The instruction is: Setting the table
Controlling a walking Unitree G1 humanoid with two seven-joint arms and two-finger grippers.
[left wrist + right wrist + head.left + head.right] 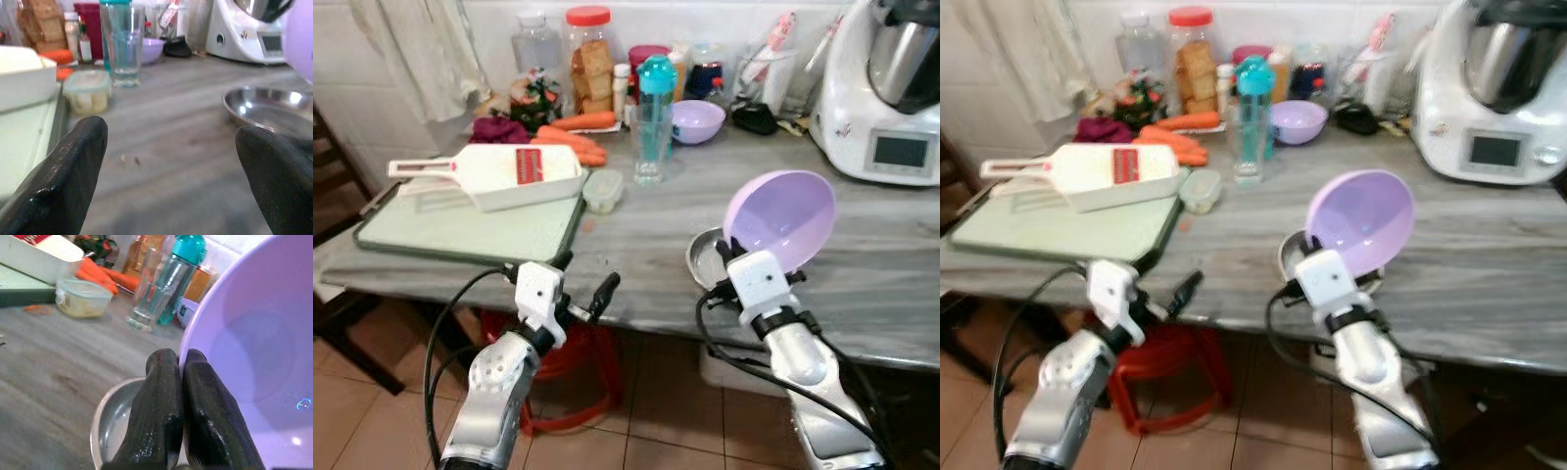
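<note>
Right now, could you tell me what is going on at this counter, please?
The robot stands at a grey counter. Its right hand is shut on the rim of a lilac bowl, holding it tilted above a steel dish near the counter's front edge. Its left hand is open and holds nothing, just off the front edge near the green cutting board.

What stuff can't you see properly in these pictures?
- Steel bowl: mostly hidden behind the lilac bowl and right gripper in the eye views.
- Kitchen machine: cut off by the frame's edge.
- Jars and bottles at the back: labels too small to read.
</note>
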